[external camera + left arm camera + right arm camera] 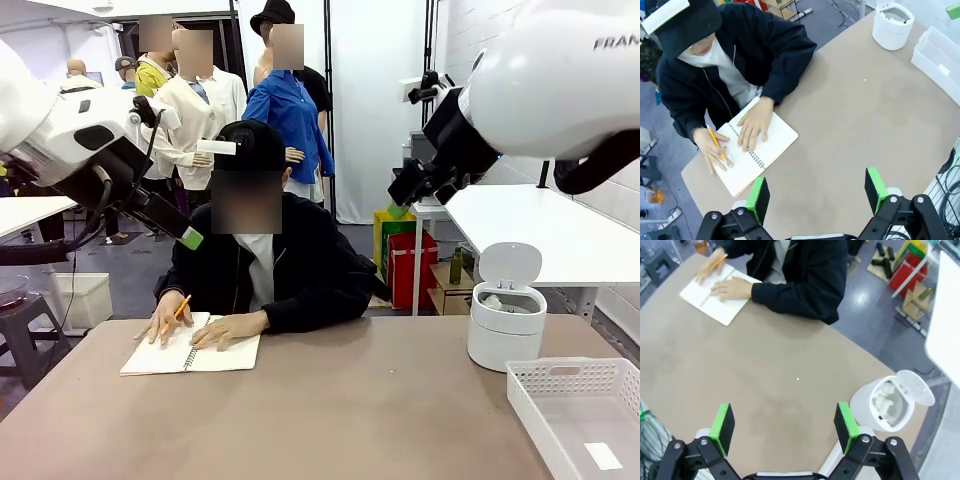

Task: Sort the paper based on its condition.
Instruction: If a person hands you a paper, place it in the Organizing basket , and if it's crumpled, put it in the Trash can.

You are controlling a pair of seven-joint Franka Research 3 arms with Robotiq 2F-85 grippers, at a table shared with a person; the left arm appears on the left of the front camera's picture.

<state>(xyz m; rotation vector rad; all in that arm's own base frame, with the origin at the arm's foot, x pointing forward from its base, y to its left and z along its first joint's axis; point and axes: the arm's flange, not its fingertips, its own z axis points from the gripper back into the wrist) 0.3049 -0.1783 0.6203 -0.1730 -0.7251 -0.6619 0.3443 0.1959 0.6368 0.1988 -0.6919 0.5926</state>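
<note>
One notebook (190, 355), one pencil (177, 311), one lidded white bin (506, 325), one white basket (526, 408), one flat paper slip (603, 456).

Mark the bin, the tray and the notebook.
bin (505, 345), front view, side wall.
tray (600, 374), front view, far wall.
notebook (225, 358), front view, bare right page.

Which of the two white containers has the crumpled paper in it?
The round bin with its lid open; the rectangular tray holds one flat slip.

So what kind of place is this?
Probably a robotics lab or testing room: two white robot arms hang over a shared table where a person writes in a notebook, with plain worktables behind.
</note>
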